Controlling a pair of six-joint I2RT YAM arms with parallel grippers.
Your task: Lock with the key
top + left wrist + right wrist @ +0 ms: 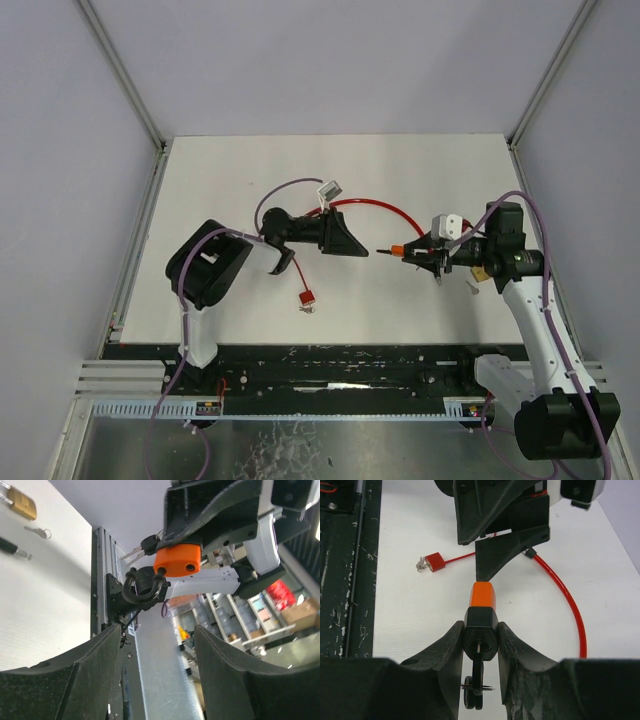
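My right gripper is shut on the lock, a padlock with a black key end and an orange far end. The key sits in its keyhole, with spare keys hanging off a ring. From above, the right gripper holds the lock well above the table. My left gripper points at the lock's orange end, just short of it, jaws open and empty. The left wrist view has the orange body, a black shackle loop beside it, and my left gripper open below.
A red padlock with small keys lies on the white table, joined to a red cable that arcs behind both grippers. A brass padlock and a loose key lie near the right arm. A black rail runs along the near edge.
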